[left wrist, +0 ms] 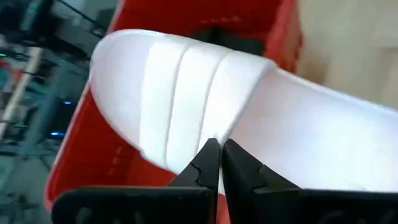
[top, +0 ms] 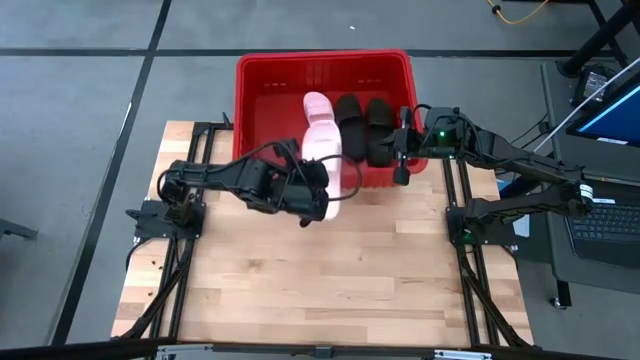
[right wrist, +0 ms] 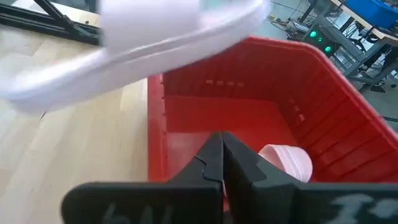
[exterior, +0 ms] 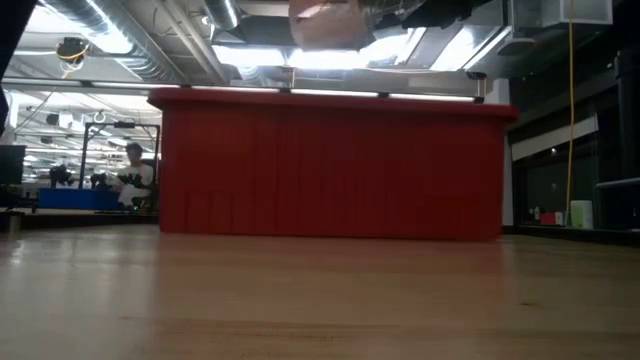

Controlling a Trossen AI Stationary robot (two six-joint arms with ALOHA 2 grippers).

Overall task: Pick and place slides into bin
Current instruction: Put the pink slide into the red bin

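Setting: robotics lab or workshop. Butcher-block table [top: 300,280] stands on grey floor [top: 80,120]; laptop [top: 605,225] and monitor [top: 612,105] on a side bench. Low view: exposed ceiling ducts [exterior: 110,45], strip lights [exterior: 270,55], a seated person [exterior: 132,175] at distant benches.

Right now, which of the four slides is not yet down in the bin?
The pale pink open-toe slide clamped in the left claw, held above the large red slotted plastic bin's front rim; the other pink and both black slides lie inside.
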